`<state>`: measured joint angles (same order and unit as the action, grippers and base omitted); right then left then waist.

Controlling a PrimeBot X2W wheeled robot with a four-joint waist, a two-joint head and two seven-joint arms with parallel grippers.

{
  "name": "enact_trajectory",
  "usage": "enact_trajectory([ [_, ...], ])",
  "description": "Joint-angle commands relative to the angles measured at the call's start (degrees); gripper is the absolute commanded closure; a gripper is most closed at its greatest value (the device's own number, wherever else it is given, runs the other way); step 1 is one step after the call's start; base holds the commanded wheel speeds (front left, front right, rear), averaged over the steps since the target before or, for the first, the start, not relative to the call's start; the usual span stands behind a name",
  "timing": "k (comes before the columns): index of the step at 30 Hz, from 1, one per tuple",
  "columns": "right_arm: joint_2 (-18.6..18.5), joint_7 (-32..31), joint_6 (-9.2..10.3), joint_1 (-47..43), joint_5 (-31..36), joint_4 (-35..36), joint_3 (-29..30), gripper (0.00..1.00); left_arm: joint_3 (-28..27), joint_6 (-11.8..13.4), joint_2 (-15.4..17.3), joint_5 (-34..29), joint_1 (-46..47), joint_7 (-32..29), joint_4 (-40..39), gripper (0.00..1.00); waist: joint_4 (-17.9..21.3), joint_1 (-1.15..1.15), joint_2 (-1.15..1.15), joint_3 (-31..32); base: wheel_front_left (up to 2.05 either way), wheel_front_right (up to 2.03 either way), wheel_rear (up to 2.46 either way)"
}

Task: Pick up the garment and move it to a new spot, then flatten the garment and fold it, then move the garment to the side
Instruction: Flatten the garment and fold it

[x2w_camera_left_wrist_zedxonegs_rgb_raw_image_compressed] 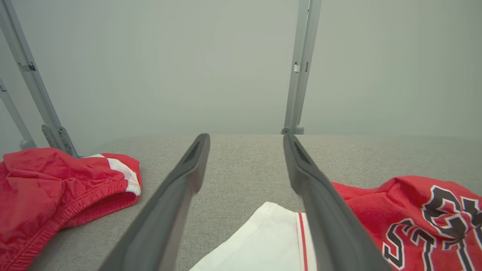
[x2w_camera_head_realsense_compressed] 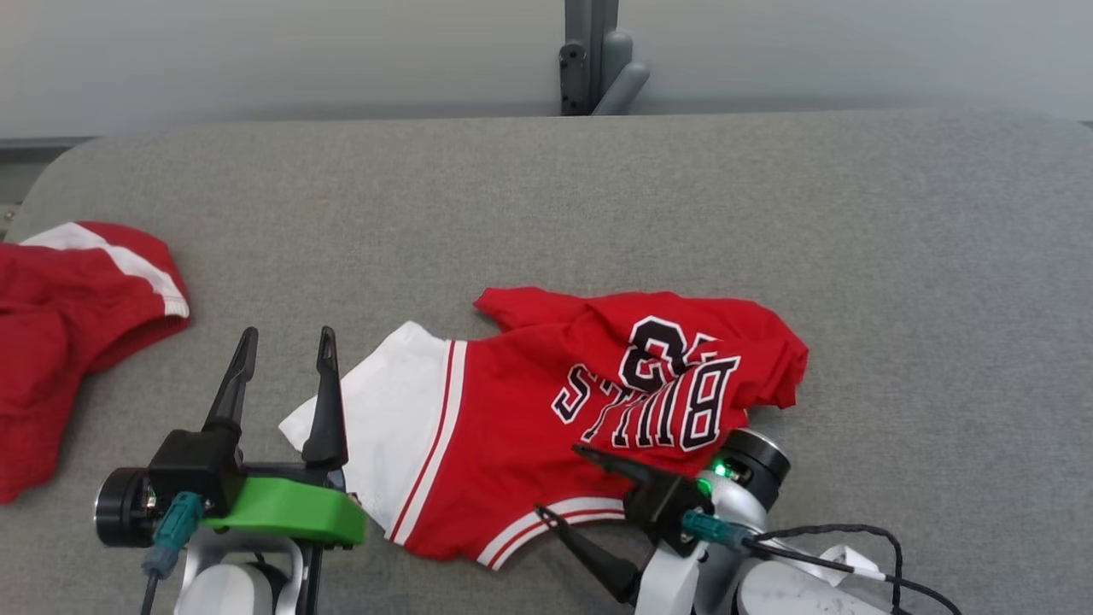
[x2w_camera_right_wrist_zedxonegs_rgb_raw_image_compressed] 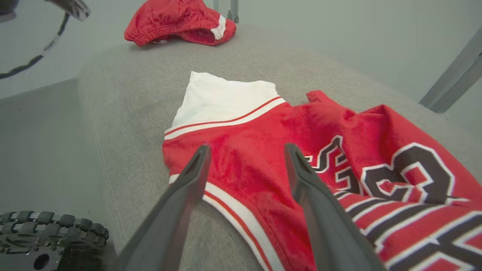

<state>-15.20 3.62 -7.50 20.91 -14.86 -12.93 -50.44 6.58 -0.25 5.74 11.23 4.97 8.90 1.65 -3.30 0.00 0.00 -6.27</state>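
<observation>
The garment (x2w_camera_head_realsense_compressed: 546, 410) is a red jersey with black-and-white lettering and a white panel, lying crumpled on the grey table (x2w_camera_head_realsense_compressed: 598, 196). My left gripper (x2w_camera_head_realsense_compressed: 287, 335) stands open just left of the white panel, with nothing in its grip. In the left wrist view the gripper (x2w_camera_left_wrist_zedxonegs_rgb_raw_image_compressed: 245, 138) has the white panel low between its fingers, bare table beyond it, and the rest of the jersey (x2w_camera_left_wrist_zedxonegs_rgb_raw_image_compressed: 395, 210) to its right. My right gripper (x2w_camera_head_realsense_compressed: 559, 480) is open at the jersey's near striped hem, fingers pointing left. In the right wrist view that gripper (x2w_camera_right_wrist_zedxonegs_rgb_raw_image_compressed: 247, 148) straddles the red cloth (x2w_camera_right_wrist_zedxonegs_rgb_raw_image_compressed: 286, 124) above the hem; I cannot tell if it touches.
A second red garment (x2w_camera_head_realsense_compressed: 68, 307) with white trim lies bunched at the table's left edge, also seen in the wrist views (x2w_camera_left_wrist_zedxonegs_rgb_raw_image_compressed: 56, 180) (x2w_camera_right_wrist_zedxonegs_rgb_raw_image_compressed: 177, 20). A grey post (x2w_camera_head_realsense_compressed: 598, 55) rises behind the table. The robot's wheel (x2w_camera_right_wrist_zedxonegs_rgb_raw_image_compressed: 45, 233) sits below the table's near edge.
</observation>
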Motion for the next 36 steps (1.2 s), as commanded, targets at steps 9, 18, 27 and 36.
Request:
enact_trajectory([
  [9, -0.8, -1.3, 0.03, 11.2, -4.8, -9.7, -16.8, 0.0, 1.5, 0.3, -1.2, 0.9, 4.9, 3.4, 4.1, 0.0, -6.6, 0.0, 0.0, -8.9, 0.0, 0.0, 0.0],
  [18, 1.3, -1.2, 0.01, 17.2, -10.0, -15.2, -22.0, 1.0, 1.9, 0.7, -1.5, 1.4, 6.7, 4.8, 6.6, 0.0, -6.8, 0.0, 0.0, -9.7, 0.0, 0.0, 0.0],
  [27, 2.5, 6.3, 0.03, 23.4, -15.1, -9.6, -14.5, 1.0, 1.0, 1.3, -0.7, 1.8, 6.0, 5.4, 7.3, 0.0, -4.2, 0.0, 0.0, -7.8, 0.0, 0.0, 0.0],
  [36, -3.6, 9.6, 0.03, 19.6, -18.5, 1.1, 3.9, 1.0, 0.6, 2.1, 0.3, 1.8, 4.5, 4.8, 6.3, 0.0, 0.6, 0.0, 0.0, -5.7, 0.0, 0.0, 0.0],
])
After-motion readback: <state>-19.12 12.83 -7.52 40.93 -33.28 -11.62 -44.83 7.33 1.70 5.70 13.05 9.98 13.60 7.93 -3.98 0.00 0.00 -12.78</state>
